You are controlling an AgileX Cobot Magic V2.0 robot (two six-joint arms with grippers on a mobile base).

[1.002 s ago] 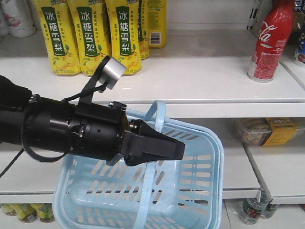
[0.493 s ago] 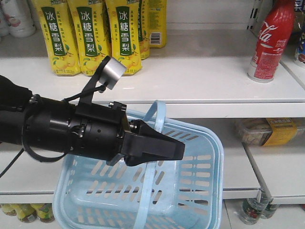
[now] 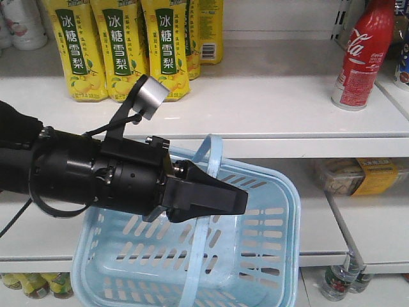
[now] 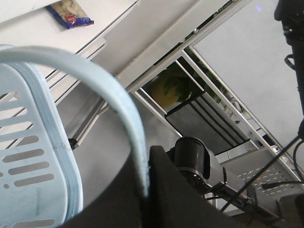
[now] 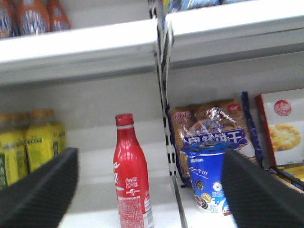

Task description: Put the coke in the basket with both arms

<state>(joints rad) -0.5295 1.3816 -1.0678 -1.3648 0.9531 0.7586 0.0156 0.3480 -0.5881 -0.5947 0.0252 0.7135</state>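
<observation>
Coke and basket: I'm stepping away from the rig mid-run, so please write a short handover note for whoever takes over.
Left gripper: shut on one swing handle of the basket, holding it in front of the shelves.
Right gripper: open, holding nothing. Its fingers are spread, with the coke framed between them in the right wrist view.
Coke: upright on the upper shelf, to the right, not yet touched.
Done: basket picked up. No bottle shows inside it.
Left: close the right gripper on the coke, lift it off the shelf and put it in the basket.
</observation>
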